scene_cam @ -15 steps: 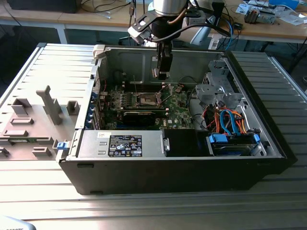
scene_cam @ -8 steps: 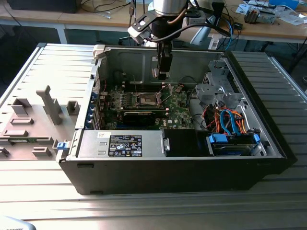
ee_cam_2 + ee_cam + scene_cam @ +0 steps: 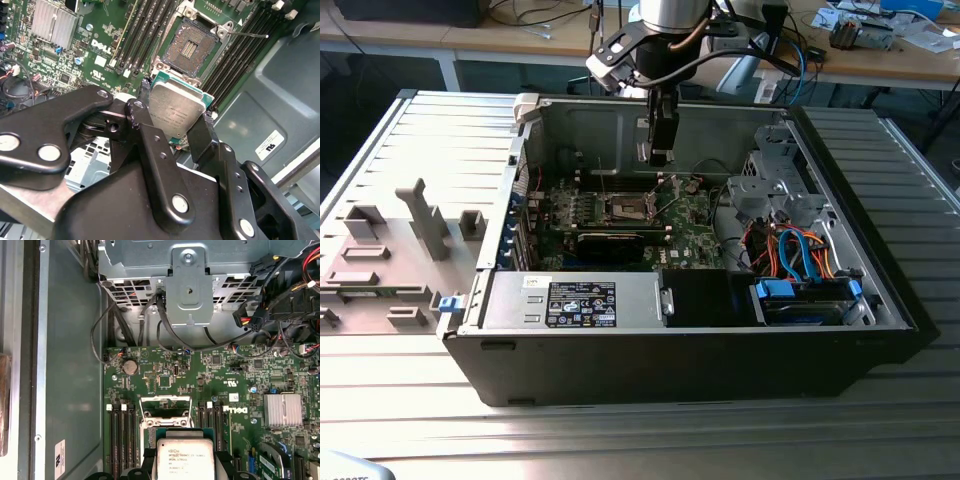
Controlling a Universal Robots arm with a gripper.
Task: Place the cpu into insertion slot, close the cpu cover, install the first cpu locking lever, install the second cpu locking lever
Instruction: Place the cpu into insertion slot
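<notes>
The end effector (image 3: 172, 122) is clamped on the cpu (image 3: 176, 107), whose printed top face is visible. The cpu is held above the green board (image 3: 95, 30), just beside the exposed insertion slot (image 3: 192, 47). A white label (image 3: 269, 145) is stuck on the chassis wall (image 3: 280, 85).

It looks like a robotics lab or workshop. An open PC case (image 3: 670, 350) lies on a slatted metal table (image 3: 620, 440). Benches (image 3: 900, 65) beyond its far edge carry cables (image 3: 540, 12) and parts (image 3: 860, 35).
</notes>
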